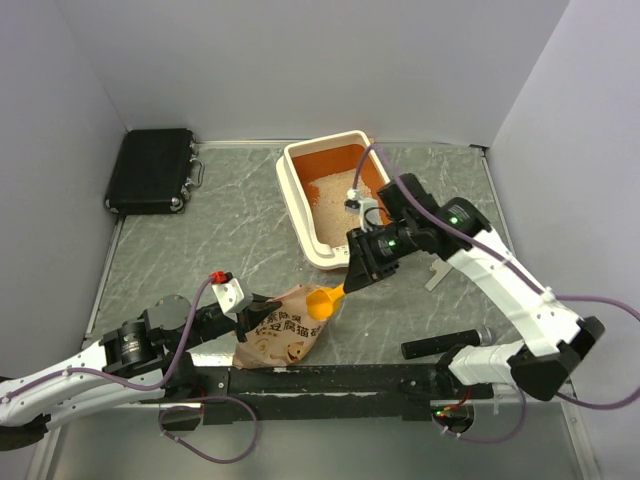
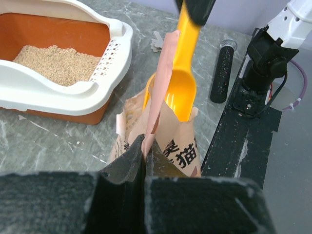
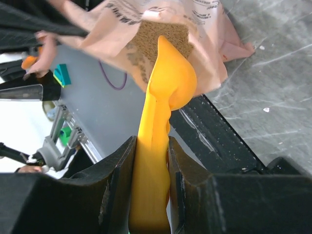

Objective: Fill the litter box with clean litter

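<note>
The litter box [image 1: 300,185], cream-white outside and orange inside, stands at the table's far middle with a patch of pale clean litter [image 1: 328,190] in it; it also shows in the left wrist view [image 2: 112,63]. My left gripper [image 1: 246,312] is shut on the edge of the peach-pink printed bag [image 1: 282,337], holding its mouth open [image 2: 146,141]. My right gripper [image 1: 358,272] is shut on the handle of the yellow-orange scoop [image 1: 326,301]. The scoop's bowl [image 3: 170,80] dips into the bag's mouth, over the litter inside [image 3: 146,41].
A black case [image 1: 152,170] lies at the far left. A black cylinder [image 1: 445,345] lies near the right arm's base, also seen in the left wrist view [image 2: 222,70]. A black rail [image 1: 330,380] runs along the near edge. White walls enclose the table.
</note>
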You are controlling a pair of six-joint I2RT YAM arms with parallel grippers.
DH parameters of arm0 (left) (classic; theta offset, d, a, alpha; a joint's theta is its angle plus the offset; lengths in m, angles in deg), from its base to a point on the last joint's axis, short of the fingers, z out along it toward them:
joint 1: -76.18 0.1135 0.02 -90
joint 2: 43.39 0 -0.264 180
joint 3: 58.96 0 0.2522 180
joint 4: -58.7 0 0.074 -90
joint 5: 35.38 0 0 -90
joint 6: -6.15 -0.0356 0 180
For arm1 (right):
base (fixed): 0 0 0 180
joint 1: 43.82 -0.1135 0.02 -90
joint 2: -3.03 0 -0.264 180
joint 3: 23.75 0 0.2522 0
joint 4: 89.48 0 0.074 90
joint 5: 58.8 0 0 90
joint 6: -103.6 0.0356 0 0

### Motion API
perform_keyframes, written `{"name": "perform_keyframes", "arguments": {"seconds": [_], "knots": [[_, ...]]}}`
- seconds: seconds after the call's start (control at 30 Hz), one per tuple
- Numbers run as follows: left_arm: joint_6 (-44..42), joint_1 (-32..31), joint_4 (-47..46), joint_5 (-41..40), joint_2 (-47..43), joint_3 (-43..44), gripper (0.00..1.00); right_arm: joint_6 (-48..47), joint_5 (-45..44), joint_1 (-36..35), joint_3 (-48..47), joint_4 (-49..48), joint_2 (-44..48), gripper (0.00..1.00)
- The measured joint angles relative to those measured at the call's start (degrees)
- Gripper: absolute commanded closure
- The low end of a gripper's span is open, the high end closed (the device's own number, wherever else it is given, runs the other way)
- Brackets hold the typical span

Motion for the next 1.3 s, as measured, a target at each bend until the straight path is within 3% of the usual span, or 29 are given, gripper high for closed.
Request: {"name": "perform_keyframes", "arguments": {"seconds": [0.3,0.53,0.83,1.03,1.3], "knots": [[0.00,0.00,-0.28,0.48,0.46,0.00,0.99,1.57,1.75,-2.23,4.26,-3.89,-7.41,1.00],[0.00,0.00,-0.55,1.31,0.87,0.00,0.99,2.82,9.35,-3.13,12.48,-13.00,-14.23,1.00],[0.00,0.00,0.11,2.71,1.60,0.00,0.99,13.03,23.28,-2.56,29.11,-37.46,-16.09,1.00],[-0.04,0.00,0.26,2.56,1.62,0.00,0.99,24.24,24.61,-2.19,38.25,-53.79,-10.99,1.00],[-0.04,0.00,0.26,2.54,1.62,0.00,0.99,46.05,25.92,-0.59,53.86,-86.33,-6.32,1.00]]}}
